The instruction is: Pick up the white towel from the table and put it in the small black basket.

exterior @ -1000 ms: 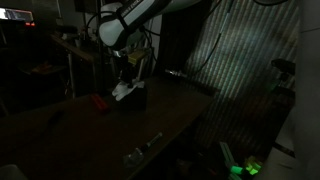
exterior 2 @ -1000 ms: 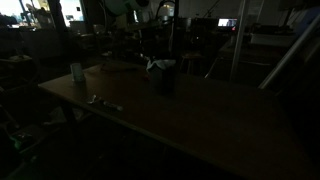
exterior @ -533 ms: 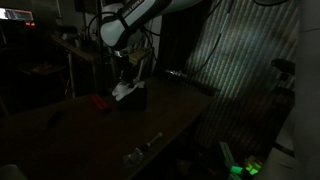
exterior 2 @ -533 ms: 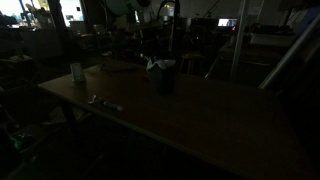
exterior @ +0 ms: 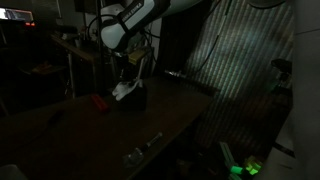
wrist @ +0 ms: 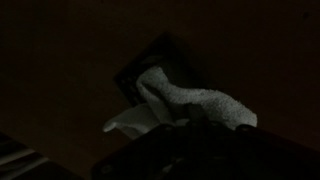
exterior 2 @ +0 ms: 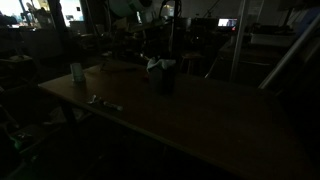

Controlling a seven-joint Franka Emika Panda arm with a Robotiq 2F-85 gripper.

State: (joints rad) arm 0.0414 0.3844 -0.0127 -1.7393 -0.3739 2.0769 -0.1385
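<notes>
The white towel hangs from my gripper, which is shut on its upper end. Its lower end droops over the small black basket on the dark table. In an exterior view the towel shows as a pale patch at the top of the basket. In the wrist view the towel stretches from my gripper down to the basket, whose opening lies below it. The scene is very dark, so I cannot tell whether cloth touches the basket floor.
A small red object lies on the table beside the basket. A pale cup stands near one table end. Small light items lie by the front edge. A slatted wall rises behind the table.
</notes>
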